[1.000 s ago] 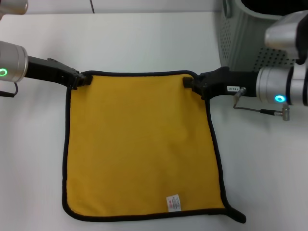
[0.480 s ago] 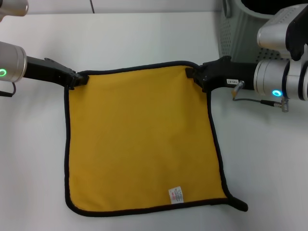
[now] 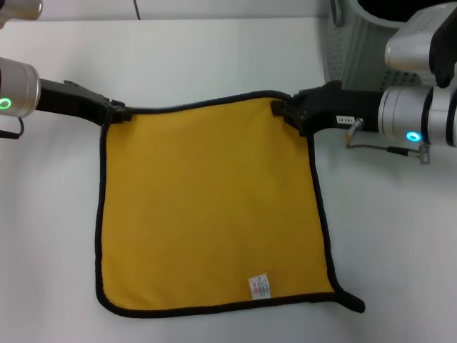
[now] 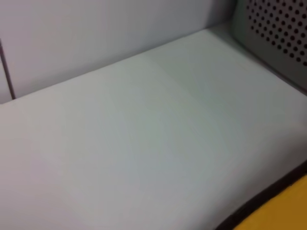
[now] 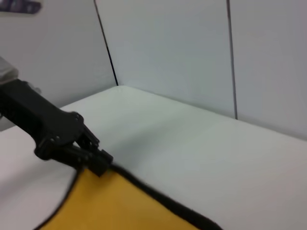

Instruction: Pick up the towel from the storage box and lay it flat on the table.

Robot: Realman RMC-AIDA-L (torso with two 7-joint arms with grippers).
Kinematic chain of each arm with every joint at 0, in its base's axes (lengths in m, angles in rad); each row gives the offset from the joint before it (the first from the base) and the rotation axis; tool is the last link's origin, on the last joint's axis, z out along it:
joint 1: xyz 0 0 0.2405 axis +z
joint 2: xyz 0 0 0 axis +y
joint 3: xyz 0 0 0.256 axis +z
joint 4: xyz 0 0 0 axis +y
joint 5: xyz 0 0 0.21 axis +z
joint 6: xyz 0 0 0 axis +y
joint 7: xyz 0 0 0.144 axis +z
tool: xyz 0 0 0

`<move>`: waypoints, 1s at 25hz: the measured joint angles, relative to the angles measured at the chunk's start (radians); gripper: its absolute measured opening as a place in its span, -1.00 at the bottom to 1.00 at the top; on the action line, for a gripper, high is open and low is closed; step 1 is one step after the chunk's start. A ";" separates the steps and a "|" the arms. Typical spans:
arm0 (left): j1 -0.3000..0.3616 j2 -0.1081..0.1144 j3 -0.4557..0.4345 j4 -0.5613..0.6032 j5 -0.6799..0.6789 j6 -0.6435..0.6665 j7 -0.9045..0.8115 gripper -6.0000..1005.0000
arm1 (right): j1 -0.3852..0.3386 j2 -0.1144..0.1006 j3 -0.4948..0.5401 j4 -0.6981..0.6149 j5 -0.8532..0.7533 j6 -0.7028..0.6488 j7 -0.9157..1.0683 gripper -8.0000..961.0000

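1. The towel (image 3: 211, 207) lies spread yellow-side up on the white desk (image 3: 214, 57), out of the storage box (image 3: 360, 53), which stands just behind the right claw (image 3: 280, 111).
2. The left claw (image 3: 118, 114) is pinched shut on the towel's far left corner; the right wrist view shows its dark fingers (image 5: 93, 155) clamped on the black edging. The right claw is likewise closed on the far right corner.
3. Between the two claws the far edge bows upward in a shallow arc rather than running straight, so the cloth looks slack there and probably not fully down on the desk.
4. Nearest the camera, the corner on the right claw's side is curled over into a dark flap (image 3: 351, 301); the care label (image 3: 259, 286) sits close by.
5. Risks, as I judge them:
   - Releasing while the far edge is arched would let it slump into a ridge or fold.
   - One claw opening before the other could let the remaining one drag the towel askew.
   - Pulling further apart to flatten the arc could tug a corner out of its grip.
   - The curled corner will stay folded unless something smooths it, leaving the towel short of flat.
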 joint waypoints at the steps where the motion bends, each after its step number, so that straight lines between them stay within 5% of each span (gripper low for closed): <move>1: 0.000 0.000 0.000 0.000 0.000 -0.002 -0.002 -0.85 | -0.004 0.001 0.000 -0.009 0.000 0.003 0.000 -0.69; 6: -0.002 0.003 -0.001 0.001 -0.006 -0.003 0.000 -0.66 | -0.015 0.004 0.000 -0.030 -0.009 0.014 -0.002 -0.67; 10: -0.004 0.005 -0.003 0.003 -0.007 -0.003 0.003 -0.50 | -0.016 0.003 0.002 -0.031 -0.011 0.015 -0.009 -0.37; 13: -0.002 0.002 -0.003 0.018 -0.008 -0.003 0.007 -0.08 | -0.017 0.003 0.002 -0.032 -0.011 0.016 -0.012 -0.14; 16: 0.013 -0.010 -0.002 0.053 -0.038 0.013 0.053 -0.05 | -0.028 0.003 0.006 -0.042 -0.003 -0.009 -0.038 0.11; 21: 0.134 -0.042 -0.001 0.146 -0.325 0.197 0.335 -0.02 | -0.100 -0.001 0.042 -0.131 -0.003 -0.234 -0.099 0.28; 25: 0.223 -0.038 -0.006 0.156 -0.575 0.421 0.503 -0.02 | -0.186 -0.001 0.203 -0.157 -0.003 -0.565 -0.262 0.37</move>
